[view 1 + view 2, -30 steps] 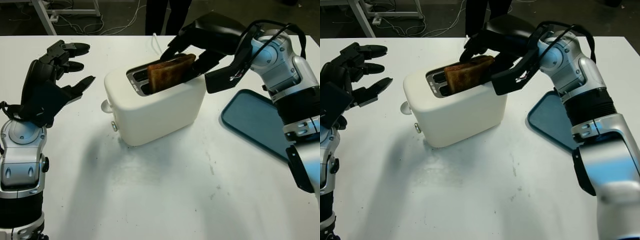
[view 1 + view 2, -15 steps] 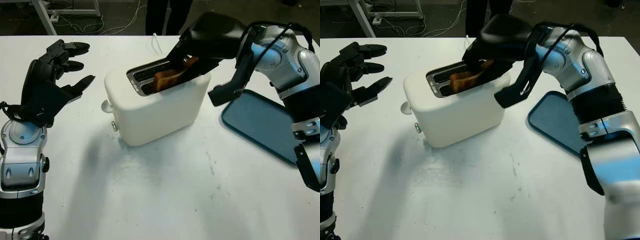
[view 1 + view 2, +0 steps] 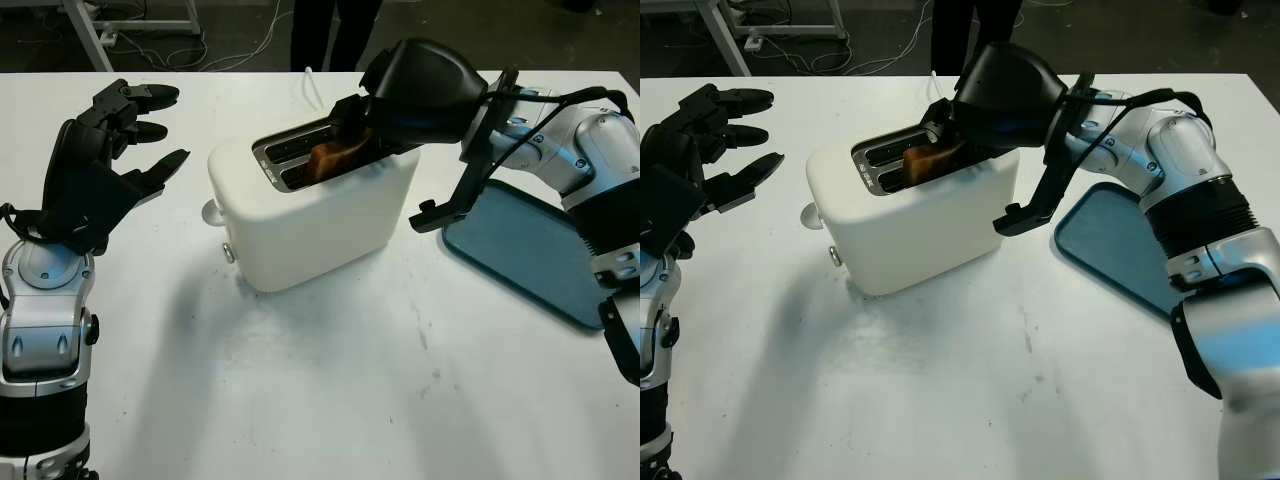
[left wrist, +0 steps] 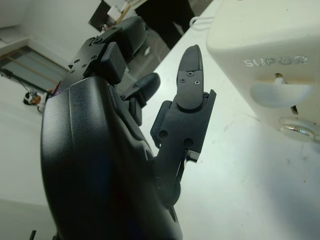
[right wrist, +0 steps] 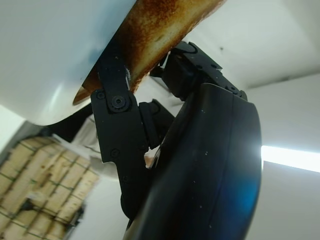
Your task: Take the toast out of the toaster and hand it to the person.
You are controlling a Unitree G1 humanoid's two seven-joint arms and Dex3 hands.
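— Where's the toast (image 3: 333,157)?
— Poking from the white toaster (image 3: 312,208), pinched between the right hand (image 3: 400,95) fingers (image 5: 116,107).
— And the left hand (image 3: 100,165)?
— Open, holding nothing, well apart from the toaster.

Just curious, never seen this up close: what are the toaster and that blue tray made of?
The toaster looks like matte cream plastic: smooth, rounded, no metallic glare. The tray seems plastic too, dark teal with a soft sheen, though painted metal is possible.

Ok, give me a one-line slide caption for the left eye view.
Right hand grips the toast in the white toaster's slot, while the open left hand waits raised beside it.
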